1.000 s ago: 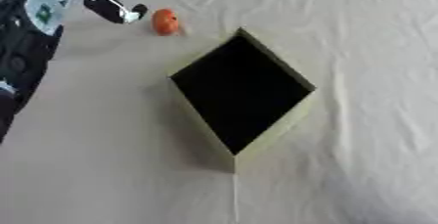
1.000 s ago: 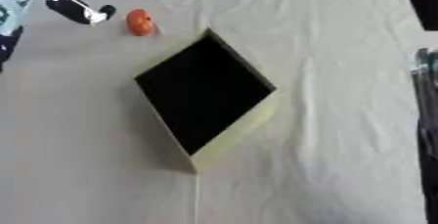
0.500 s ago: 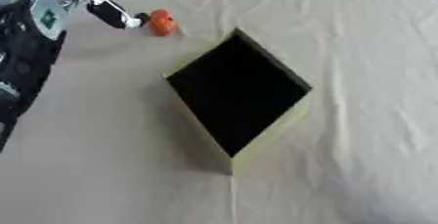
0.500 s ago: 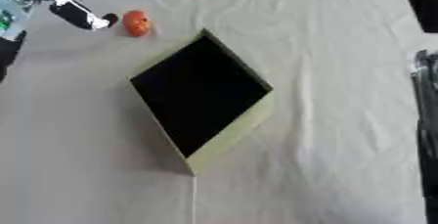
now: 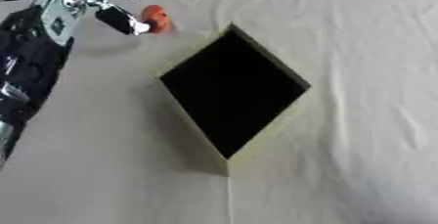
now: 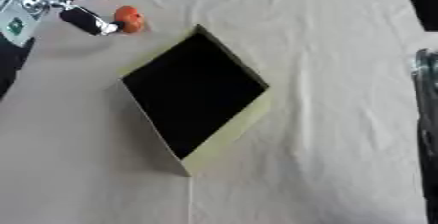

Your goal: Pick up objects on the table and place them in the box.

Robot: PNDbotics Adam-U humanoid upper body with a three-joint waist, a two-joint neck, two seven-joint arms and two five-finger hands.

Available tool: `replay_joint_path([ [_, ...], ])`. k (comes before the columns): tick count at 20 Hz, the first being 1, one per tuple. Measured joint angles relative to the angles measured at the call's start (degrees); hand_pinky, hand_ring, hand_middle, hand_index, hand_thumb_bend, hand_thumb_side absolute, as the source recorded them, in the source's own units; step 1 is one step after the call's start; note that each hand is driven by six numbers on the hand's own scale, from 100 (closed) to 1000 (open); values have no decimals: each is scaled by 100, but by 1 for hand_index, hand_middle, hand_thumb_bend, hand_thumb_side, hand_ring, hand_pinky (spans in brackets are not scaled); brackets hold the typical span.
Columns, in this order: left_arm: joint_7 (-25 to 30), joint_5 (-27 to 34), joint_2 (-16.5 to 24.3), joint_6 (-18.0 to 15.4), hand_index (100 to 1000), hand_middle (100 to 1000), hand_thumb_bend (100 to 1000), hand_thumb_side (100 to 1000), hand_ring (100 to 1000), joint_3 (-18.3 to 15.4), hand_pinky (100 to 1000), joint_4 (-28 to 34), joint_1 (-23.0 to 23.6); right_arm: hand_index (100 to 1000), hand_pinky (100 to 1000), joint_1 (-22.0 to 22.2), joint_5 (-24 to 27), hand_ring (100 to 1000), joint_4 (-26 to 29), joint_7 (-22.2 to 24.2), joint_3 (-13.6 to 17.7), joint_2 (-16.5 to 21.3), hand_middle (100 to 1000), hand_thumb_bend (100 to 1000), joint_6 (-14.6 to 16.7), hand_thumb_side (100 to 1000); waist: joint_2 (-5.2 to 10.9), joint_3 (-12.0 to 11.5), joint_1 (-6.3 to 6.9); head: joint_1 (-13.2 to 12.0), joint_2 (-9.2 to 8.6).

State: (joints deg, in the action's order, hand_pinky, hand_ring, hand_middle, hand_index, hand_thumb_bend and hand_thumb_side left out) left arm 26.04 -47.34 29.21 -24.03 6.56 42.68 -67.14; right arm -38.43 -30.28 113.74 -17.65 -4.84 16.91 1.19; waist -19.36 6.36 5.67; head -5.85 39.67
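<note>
I am reaching my left hand [image 5: 90,4] across the far left corner of the tabletop [image 5: 359,61], which is covered in a pale, creased cloth. One dark finger [image 5: 120,20] is stretching toward a small orange ball [image 5: 155,18] and its tip is touching the ball's near side, while another finger is pointing out above it; the fingers are spread apart and not closing round anything. The ball is sitting on the cloth to the left of the far corner of the box [image 5: 265,120]. The box is lying open in the middle, turned like a diamond, its inside dark. My right arm is showing only as a dark strip at the right edge of the right eye view.
</note>
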Motion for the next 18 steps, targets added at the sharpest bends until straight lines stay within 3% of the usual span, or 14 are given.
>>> replay_joint_path([
  [7,-68,-132,-22,270,911,820,224,267,873,-49,754,-89,0,767,688,-36,26,835,0,5,-11,6,633,100,-5,763,-46,31,27,-2,-44],
  [18,-439,-645,-49,544,908,827,229,256,882,-135,768,-158,0,766,686,-43,66,836,0,7,-12,11,632,100,-6,764,-121,109,37,-47,-150],
])
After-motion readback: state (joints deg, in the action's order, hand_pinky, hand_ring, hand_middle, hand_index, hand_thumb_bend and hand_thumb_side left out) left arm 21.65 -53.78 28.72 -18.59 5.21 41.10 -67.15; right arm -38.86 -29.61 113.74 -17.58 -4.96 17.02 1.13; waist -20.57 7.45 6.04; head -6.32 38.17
